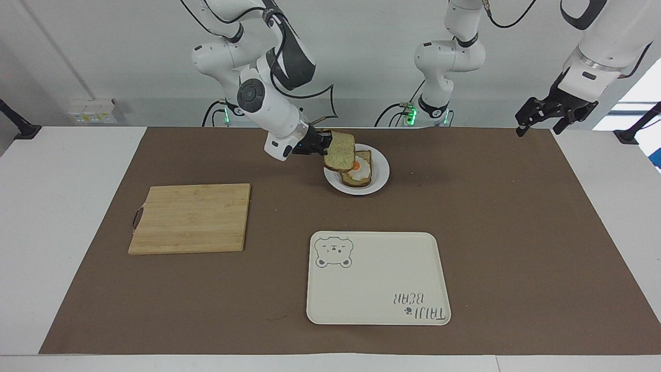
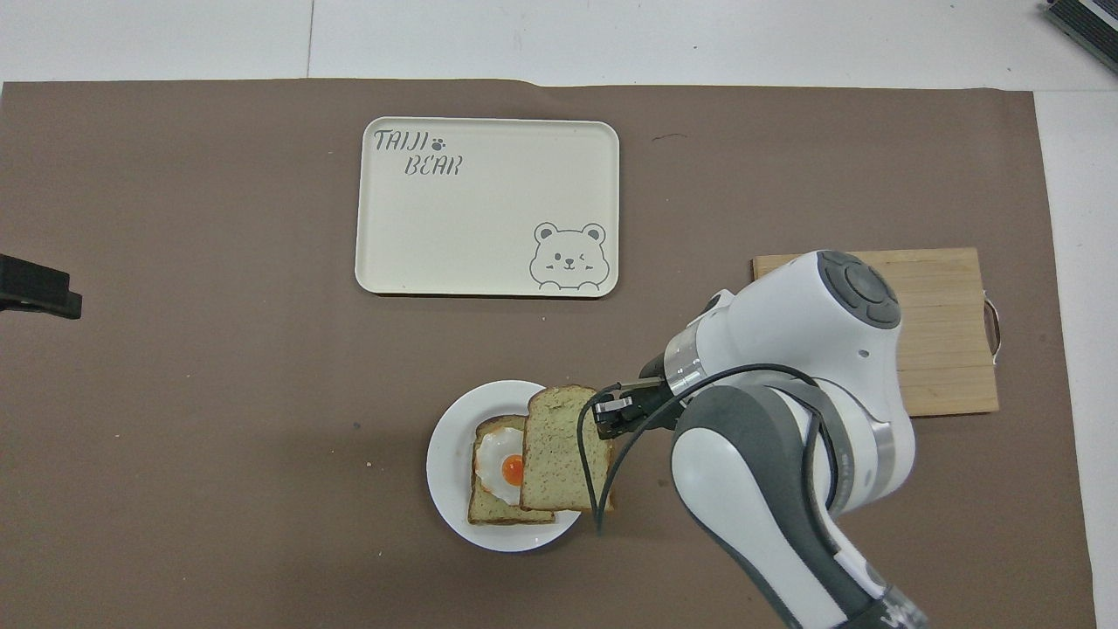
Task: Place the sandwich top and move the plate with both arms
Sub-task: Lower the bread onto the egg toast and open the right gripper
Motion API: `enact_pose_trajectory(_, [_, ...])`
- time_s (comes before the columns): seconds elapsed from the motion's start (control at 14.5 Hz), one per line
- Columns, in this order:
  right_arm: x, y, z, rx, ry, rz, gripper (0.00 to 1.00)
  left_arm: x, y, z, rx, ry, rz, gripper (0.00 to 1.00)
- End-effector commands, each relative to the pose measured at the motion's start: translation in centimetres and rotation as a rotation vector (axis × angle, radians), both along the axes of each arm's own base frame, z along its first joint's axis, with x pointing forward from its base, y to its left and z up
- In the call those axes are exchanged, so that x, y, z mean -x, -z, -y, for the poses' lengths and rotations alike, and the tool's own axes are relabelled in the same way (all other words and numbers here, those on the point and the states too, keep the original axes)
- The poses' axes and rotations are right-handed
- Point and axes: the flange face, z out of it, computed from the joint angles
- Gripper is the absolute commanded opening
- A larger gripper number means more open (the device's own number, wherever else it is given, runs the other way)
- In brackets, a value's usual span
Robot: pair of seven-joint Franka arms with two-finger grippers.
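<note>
You have two bread slices: one (image 1: 339, 150) clamped in the right claw (image 1: 323, 143), one (image 1: 357, 175) under the single egg (image 1: 358, 166). One plate (image 1: 380, 175), one tray (image 1: 378, 277), one board (image 1: 190, 218).

Cutting board (image 1: 190, 218), bear tray (image 1: 378, 278).

The right arm's black two-finger gripper (image 2: 611, 412) pinches a light-brown speckled bread slice (image 2: 559, 450) by its edge over the small round white plate (image 2: 450, 515), partly covering the egg-topped bread slice (image 2: 493, 476). The left gripper (image 2: 35, 288) waits over the brown worktop (image 2: 218, 393).
</note>
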Motion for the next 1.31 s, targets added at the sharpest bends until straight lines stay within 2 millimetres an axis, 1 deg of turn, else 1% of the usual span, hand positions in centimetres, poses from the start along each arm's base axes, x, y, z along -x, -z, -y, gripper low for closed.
enact_pose_trajectory(0.0, [1.8, 1.2, -1.3, -0.024, 0.053, 0.003, 0.0, 0.6, -0.4, -0.1, 0.01, 0.002, -0.006, 1.0])
enact_pose_trajectory(0.14, [2.4, 1.6, -2.7, -0.031, 0.045, 0.018, 0.0, 0.6, -0.4, 0.0, 0.01, 0.003, -0.006, 1.0])
enact_pose_trajectory(0.28, [2.5, 1.6, -2.8, -0.032, 0.041, 0.022, 0.0, 0.6, -0.4, -0.1, 0.01, 0.002, -0.006, 1.0])
enact_pose_trajectory(0.35, [2.8, 1.8, -3.3, -0.032, 0.024, 0.023, 0.0, 0.6, -0.5, 0.0, 0.011, 0.003, -0.003, 1.0])
enact_pose_trajectory(0.41, [3.2, 2.6, -3.5, -0.026, 0.02, 0.027, 0.0, 0.6, -0.4, 0.0, 0.01, 0.003, -0.006, 1.0])
enact_pose_trajectory(0.83, [2.7, 4.8, -3.7, -0.022, -0.019, 0.074, 0.0, 0.6, -0.4, -0.1, 0.01, 0.0, -0.006, 1.0])
enact_pose_trajectory(0.9, [3.3, 5.3, -4.8, -0.018, -0.035, 0.076, 0.0, 0.6, -0.5, -0.1, 0.011, 0.002, -0.004, 1.0])
enact_pose_trajectory(0.97, [3.6, 6.0, -5.5, -0.011, -0.041, 0.08, 0.0, 0.6, -0.4, -0.1, 0.01, 0.002, -0.006, 1.0])
enact_pose_trajectory(1.04, [3.4, 6.8, -5.7, -0.004, -0.032, 0.089, 0.0, 0.6, -0.4, -0.1, 0.01, 0.002, -0.006, 1.0])
enact_pose_trajectory(1.11, [3.9, 7.3, -6.7, 0.001, -0.041, 0.096, 0.0, 0.6, -0.5, -0.1, 0.011, 0.002, -0.003, 1.0])
enact_pose_trajectory(1.24, [4.2, 7.7, -7.2, 0.002, -0.045, 0.099, 0.0, 0.6, -0.5, -0.1, 0.011, 0.002, -0.004, 1.0])
